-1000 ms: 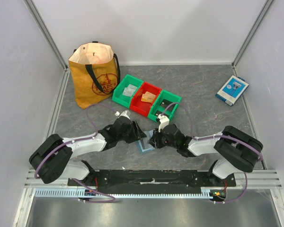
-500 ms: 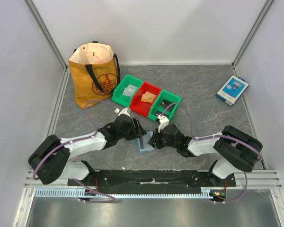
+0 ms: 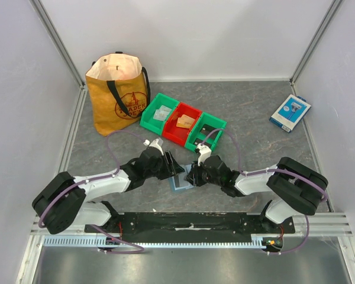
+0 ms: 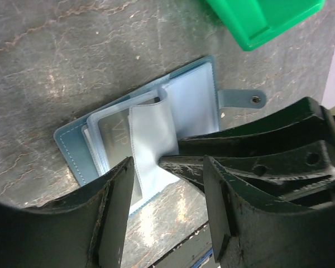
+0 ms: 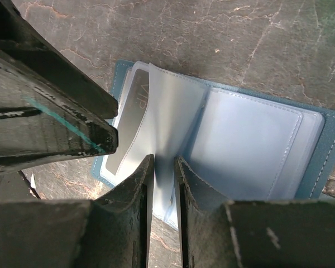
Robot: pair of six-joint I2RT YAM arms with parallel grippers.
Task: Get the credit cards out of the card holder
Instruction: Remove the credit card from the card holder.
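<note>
Dusty-blue, the card holder (image 3: 180,180) lies open on the grey bench (image 3: 254,106), low in the middle of the top view, between the two arms. The right claw (image 5: 163,162) is nearly closed, pinching one pale sleeve (image 5: 173,111) and holding it up off the stack. The left claw (image 4: 168,190) stands open with nothing in it, one finger on each side of the sleeve's near edge. Under the lifted sleeve a grey card (image 4: 113,139) shows, most of it tucked into its pocket.

Risks, as I judge them: the sleeve is slick and thin, so it could slip from the right claw and fall back over the card. The left claw could close on the sleeve instead of the card, since the two lie so close. Nothing pins the holder flat, so a pull on a tight card may drag it across the bench or fold it shut.

Further up stand a green bin (image 3: 155,112), a red bin (image 3: 185,123) and a second green bin (image 3: 206,131); then a yellow bag (image 3: 117,94) at upper left and a blue-and-white box (image 3: 290,112) at upper right.
</note>
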